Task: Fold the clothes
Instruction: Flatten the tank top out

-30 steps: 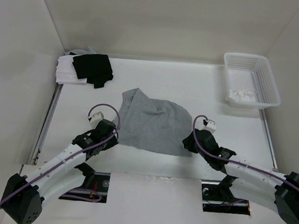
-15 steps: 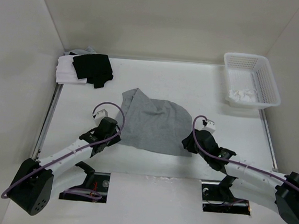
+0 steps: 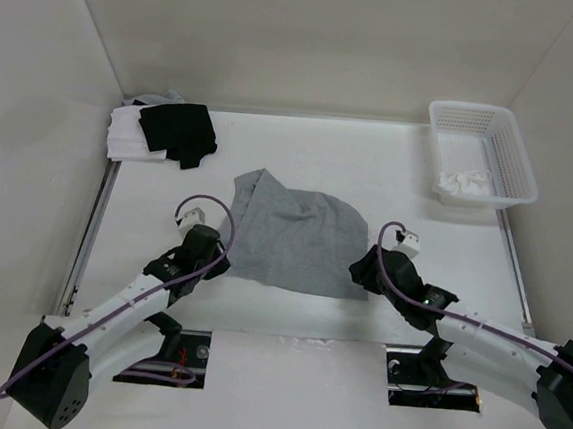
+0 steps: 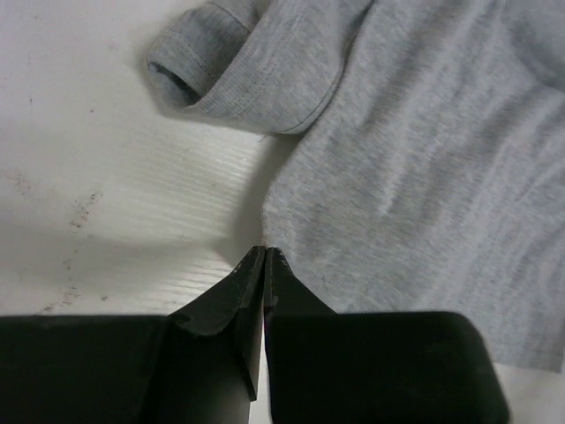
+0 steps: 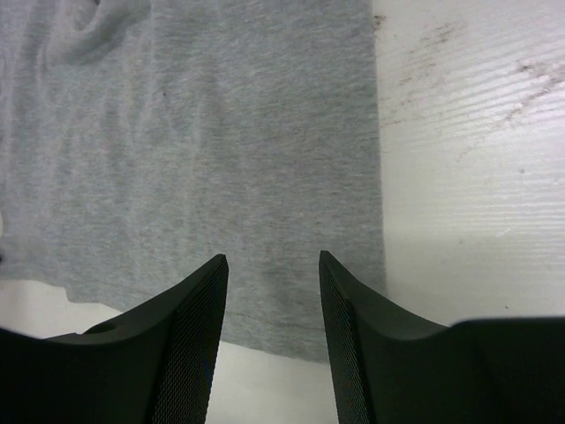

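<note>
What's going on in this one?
Two arms are working on a grey tank top that lies loosely spread on the white table, not yet folded. The left gripper is shut right at the top's near left edge; whether it has pinched fabric is unclear. The right gripper hangs open over the near right corner, holding nothing. A black garment and a white basket sit at the far corners.

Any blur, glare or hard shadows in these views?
Top external: sharp, evenly lit, no glare. Left wrist: left gripper dark and soft-focus, shadow on the table beside the tank top. Right wrist: right gripper dark, knit texture crisp.
</note>
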You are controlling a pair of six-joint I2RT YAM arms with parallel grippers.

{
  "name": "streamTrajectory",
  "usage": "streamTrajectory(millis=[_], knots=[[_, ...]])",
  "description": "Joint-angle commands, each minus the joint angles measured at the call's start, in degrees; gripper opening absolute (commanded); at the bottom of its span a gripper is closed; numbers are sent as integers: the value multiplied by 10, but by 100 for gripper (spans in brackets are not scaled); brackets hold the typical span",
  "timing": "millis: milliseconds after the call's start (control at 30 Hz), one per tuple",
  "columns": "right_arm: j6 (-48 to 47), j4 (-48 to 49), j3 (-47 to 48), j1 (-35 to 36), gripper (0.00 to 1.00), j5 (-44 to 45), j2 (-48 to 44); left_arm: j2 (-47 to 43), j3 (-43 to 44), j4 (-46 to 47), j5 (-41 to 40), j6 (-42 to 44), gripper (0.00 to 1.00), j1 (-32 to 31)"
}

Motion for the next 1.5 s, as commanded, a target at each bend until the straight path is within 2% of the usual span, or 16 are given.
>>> streamTrajectory(millis=[0,200,367,633,867,1033,1133,1267,1367,1467], knots=[[36,-37,0,2,51,36,-13,-43,16,-10,17,-7,0,-4],[88,-144,36,34,52,74,0,-119,35,-15,19,-8,0,16],[143,-207,65,76,51,85,36,-156,-8,22,36,-24,0,50],[219,-298,113,115,47,124,114,-155,-41,82,126,-12,0,108],[248,-322,145,133,41,116,184,-168,-45,85,149,-2,0,116],[267,-291,136,140,28,92,204,-165,-37,95,144,-2,0,109],[280,-271,118,140,15,93,186,-158,-31,100,144,-2,0,106],[287,-300,132,152,6,159,119,-162,-16,100,144,-2,0,107],[245,-357,187,172,3,248,40,-181,27,96,136,-3,0,108],[165,-415,283,201,2,340,-43,-212,105,95,106,-3,0,101]])
